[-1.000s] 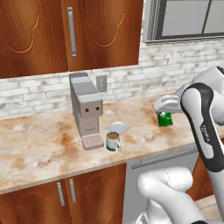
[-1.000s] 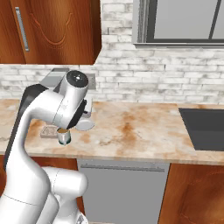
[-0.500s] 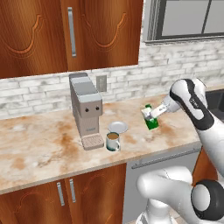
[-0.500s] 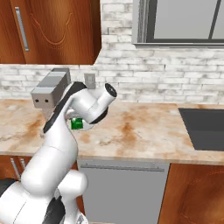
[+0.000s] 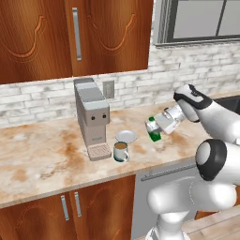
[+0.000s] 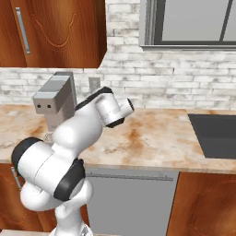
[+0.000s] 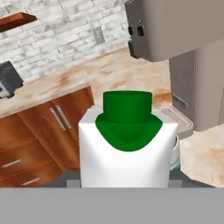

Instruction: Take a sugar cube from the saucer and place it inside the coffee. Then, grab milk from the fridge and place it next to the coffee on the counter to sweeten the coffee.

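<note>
Milk (image 5: 153,130): small white carton, green lower band, green cap, tilted but roughly upright in the gripper (image 5: 159,125) and held in the air above the counter (image 5: 42,164), right of the mug and saucer, toward the front edge. In the hand view the milk (image 7: 127,144) is seen cap-first, green cap and green collar on a white top; its lower body is cut off at the bottom. The fingers are hidden behind the carton there, but the left base view shows the gripper clamped on it.

Left to right on the counter: the grey boxy coffee machine (image 5: 92,117) near the back wall, its drip tray toward the front edge; the coffee (image 5: 121,152), a pale mug with brown liquid, just beside the tray at the front; the saucer (image 5: 126,136), a plain white plate, just behind the mug. Whether anything lies on the saucer is too small to tell.

In the right base view the arm's own links cover the gripper, carton, mug and saucer; the coffee machine (image 6: 56,99) shows partly behind the arm, and a dark sink (image 6: 214,134) sits at the counter's right end, cut off by the frame. In the hand view a sliver of the mug shows behind the carton's right side.
</note>
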{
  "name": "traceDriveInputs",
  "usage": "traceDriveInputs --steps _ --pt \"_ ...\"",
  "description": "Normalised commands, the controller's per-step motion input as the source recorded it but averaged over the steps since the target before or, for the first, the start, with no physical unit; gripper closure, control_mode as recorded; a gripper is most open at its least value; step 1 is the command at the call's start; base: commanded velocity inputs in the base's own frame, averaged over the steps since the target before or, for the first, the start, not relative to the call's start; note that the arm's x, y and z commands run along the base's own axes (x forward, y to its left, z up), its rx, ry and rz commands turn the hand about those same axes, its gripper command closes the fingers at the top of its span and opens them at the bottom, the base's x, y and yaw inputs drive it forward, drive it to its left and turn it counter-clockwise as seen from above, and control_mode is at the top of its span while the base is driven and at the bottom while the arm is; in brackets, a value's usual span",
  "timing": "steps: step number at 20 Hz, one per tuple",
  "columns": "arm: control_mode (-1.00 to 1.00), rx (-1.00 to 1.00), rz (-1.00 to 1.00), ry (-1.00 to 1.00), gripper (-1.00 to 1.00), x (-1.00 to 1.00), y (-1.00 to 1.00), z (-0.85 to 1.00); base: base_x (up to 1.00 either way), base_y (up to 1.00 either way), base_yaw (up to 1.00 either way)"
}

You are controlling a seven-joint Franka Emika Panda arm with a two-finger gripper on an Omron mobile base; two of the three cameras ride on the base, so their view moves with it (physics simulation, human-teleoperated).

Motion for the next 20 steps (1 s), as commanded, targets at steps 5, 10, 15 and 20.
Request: traceDriveInputs --steps 5,10,15,20 --pt "-1.00 0.13 0.09 -0.31 1.00 0.00 0.00 -0.66 0.00 0.00 0.00" --pt "-1.00 0.19 0.02 -0.37 1.00 0.00 0.04 -0.55 0.00 0.00 0.00" --pt "-1.00 0.18 0.00 -0.05 1.00 0.00 0.39 -0.06 0.00 0.00 0.00" --pt "-1.00 0.16 0.00 0.25 1.00 0.01 0.14 0.00 0.00 0.00 0.00"
